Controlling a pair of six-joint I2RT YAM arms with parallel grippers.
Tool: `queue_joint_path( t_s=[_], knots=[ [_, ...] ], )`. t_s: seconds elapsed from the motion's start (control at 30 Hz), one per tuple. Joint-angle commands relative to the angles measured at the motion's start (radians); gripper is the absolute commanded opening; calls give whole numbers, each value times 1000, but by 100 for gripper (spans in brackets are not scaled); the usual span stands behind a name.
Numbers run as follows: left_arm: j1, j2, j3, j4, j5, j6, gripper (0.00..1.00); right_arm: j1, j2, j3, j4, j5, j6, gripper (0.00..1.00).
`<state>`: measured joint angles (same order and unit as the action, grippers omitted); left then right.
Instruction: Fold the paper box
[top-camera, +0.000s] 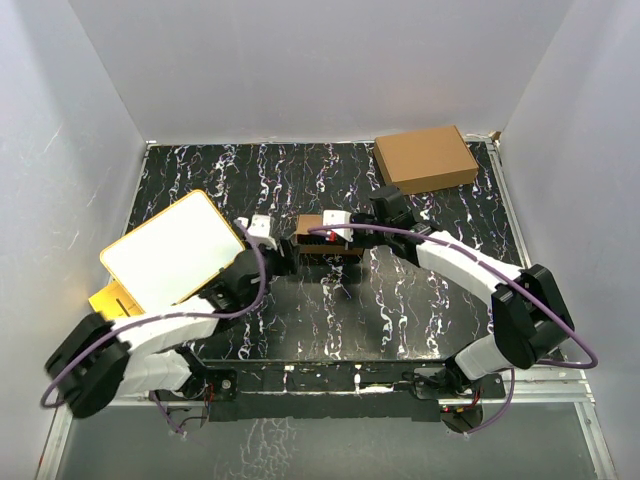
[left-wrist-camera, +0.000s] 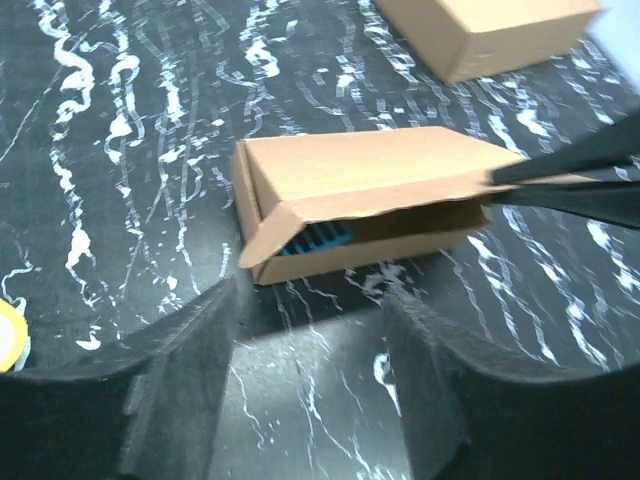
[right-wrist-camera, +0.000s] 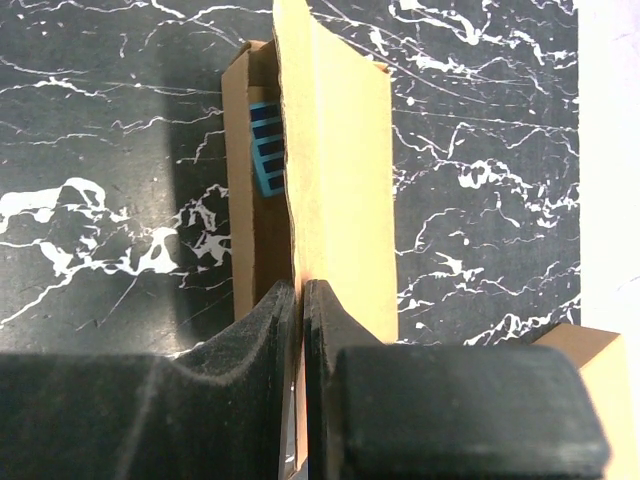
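The paper box (top-camera: 322, 246) lies on the black marbled table (top-camera: 420, 290), a small oblong brown carton with its long lid partly raised. In the left wrist view the paper box (left-wrist-camera: 350, 175) shows a folded corner flap and something blue (left-wrist-camera: 315, 238) inside. My right gripper (top-camera: 347, 236) is shut on the lid's free edge; its fingers (right-wrist-camera: 282, 310) pinch the thin cardboard of the paper box (right-wrist-camera: 340, 150) at the right gripper (right-wrist-camera: 302, 290). My left gripper (left-wrist-camera: 310, 300) stands open just short of the box's near side, holding nothing; from above the left gripper (top-camera: 285, 257) sits at the box's left end.
A larger ready-made brown box (top-camera: 425, 158) sits at the back right; it also shows as the larger box (left-wrist-camera: 480, 30) and the larger box (right-wrist-camera: 590, 370). A white board with a yellow rim (top-camera: 172, 250) lies on the left, over a yellow object (top-camera: 108, 298).
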<state>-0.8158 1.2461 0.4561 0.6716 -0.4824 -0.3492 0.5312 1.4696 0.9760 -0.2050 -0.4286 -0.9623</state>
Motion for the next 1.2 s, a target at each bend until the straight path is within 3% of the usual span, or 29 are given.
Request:
queue_joint_path(
  t_s=[0.0, 0.13, 0.23, 0.47, 0.77, 1.0, 1.17],
  knots=[
    [0, -260, -41, -235, 248, 64, 64, 1, -12, -62, -10, -42, 8, 11],
    [13, -412, -55, -318, 267, 54, 73, 2, -9, -103, -1, -60, 16, 13],
    [29, -408, -20, -337, 286, 21, 73, 1, -4, -118, -2, -63, 20, 14],
    [80, -220, 99, -303, 364, -66, 73, 1, 13, -134, 1, -78, 62, 14],
    [314, -42, 203, -310, 623, -155, 73, -13, 8, -46, 9, -52, 178, 17],
    [424, 102, 308, -370, 719, -210, 67, -24, 15, -16, 0, -80, 208, 18],
    [448, 232, 366, -324, 829, -278, 66, -25, 26, -21, -2, -80, 206, 22]
  ],
)
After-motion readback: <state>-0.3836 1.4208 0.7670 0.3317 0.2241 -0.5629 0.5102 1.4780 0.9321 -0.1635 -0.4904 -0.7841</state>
